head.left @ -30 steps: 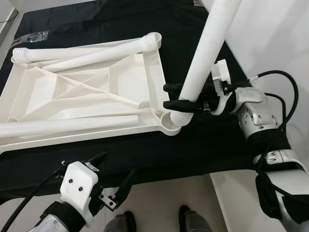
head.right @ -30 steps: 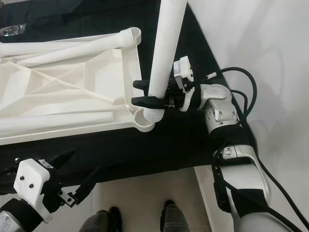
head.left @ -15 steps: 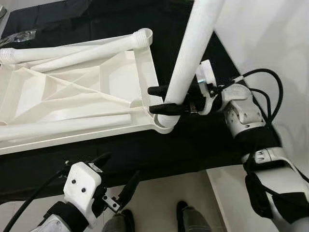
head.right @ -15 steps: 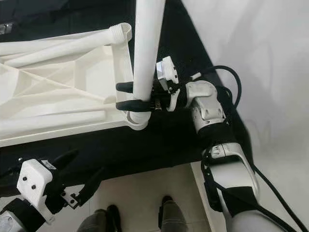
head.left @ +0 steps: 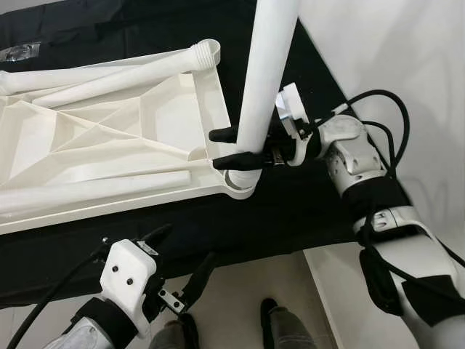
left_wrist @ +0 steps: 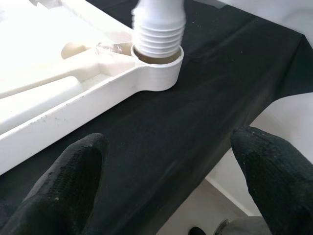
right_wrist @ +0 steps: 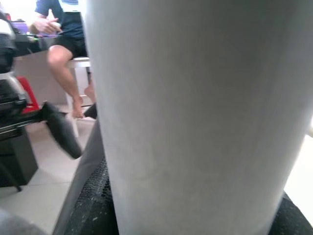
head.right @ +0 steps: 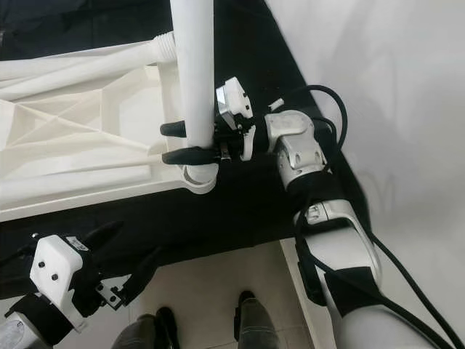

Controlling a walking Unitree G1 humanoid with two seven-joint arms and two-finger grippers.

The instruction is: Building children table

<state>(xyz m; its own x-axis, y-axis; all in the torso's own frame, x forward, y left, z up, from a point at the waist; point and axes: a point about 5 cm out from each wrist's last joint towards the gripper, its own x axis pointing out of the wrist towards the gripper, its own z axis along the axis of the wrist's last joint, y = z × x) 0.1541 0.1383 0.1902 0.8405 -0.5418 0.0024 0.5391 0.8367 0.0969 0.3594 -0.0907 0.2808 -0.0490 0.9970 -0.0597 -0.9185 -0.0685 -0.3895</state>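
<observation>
**Leg at corner socket, right arm holding**

The white tabletop (head.left: 123, 138) lies upside down on the black-covered table (head.left: 290, 211), ribs facing up. I have the right tool (head.left: 234, 147) pinched around the upright leg (head.left: 265, 80), low down, just above its threaded end. The leg's long axis stands close to vertical, leaning slightly. In the left wrist view the threaded end (left_wrist: 159, 34) hovers just over the mouth of the corner socket (left_wrist: 159, 71), with the threads above the rim, so I judge it not yet entered.

The coming move turns on axis alignment: the leg must stay straight over the socket while it is turned, or the threads may cross. The right arm is the one on the part.

The left tool (head.left: 182, 265) hangs spread and empty below the table's near edge. Three more legs lie across the tabletop, one (head.left: 109, 185) near the front edge.
</observation>
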